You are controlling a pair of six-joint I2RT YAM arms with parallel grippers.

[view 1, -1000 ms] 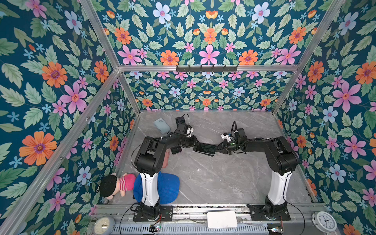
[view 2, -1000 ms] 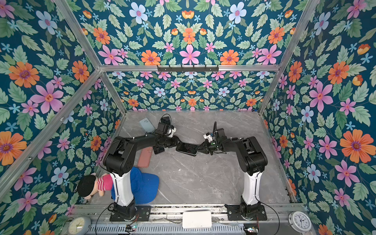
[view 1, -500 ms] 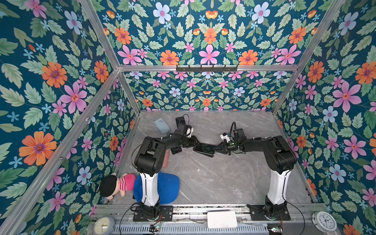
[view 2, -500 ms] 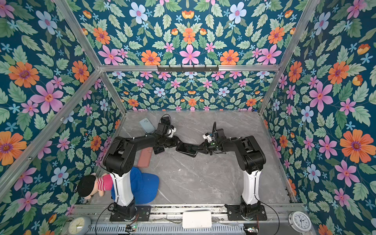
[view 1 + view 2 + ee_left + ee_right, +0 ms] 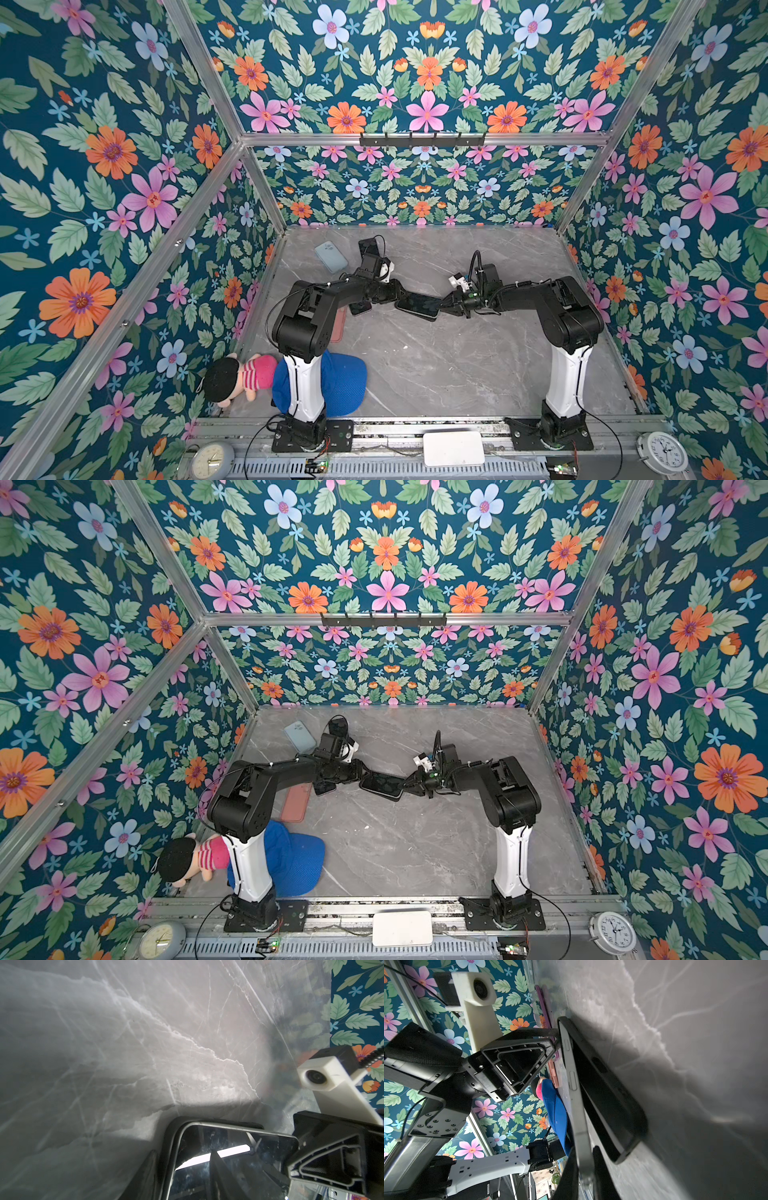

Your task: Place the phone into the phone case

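The phone (image 5: 419, 303) (image 5: 382, 785) is dark-screened with a silver edge and lies mid-table between both grippers. In the right wrist view the phone (image 5: 571, 1076) sits tilted over the black phone case (image 5: 608, 1097). Its far end is down in the case and its near end is lifted clear. My right gripper (image 5: 585, 1169) (image 5: 441, 306) is shut on that lifted end. My left gripper (image 5: 400, 293) (image 5: 182, 1159) is closed on the far end. One finger lies on the screen (image 5: 228, 1157) and the other sits outside the case rim (image 5: 170, 1132).
A light-blue case (image 5: 331, 257) lies at the back left. Another dark phone (image 5: 360, 308) and a pink case (image 5: 296, 802) lie under the left arm. A blue cap (image 5: 345, 382) and a doll (image 5: 232, 376) sit by the left arm's base. Flowered walls enclose the table.
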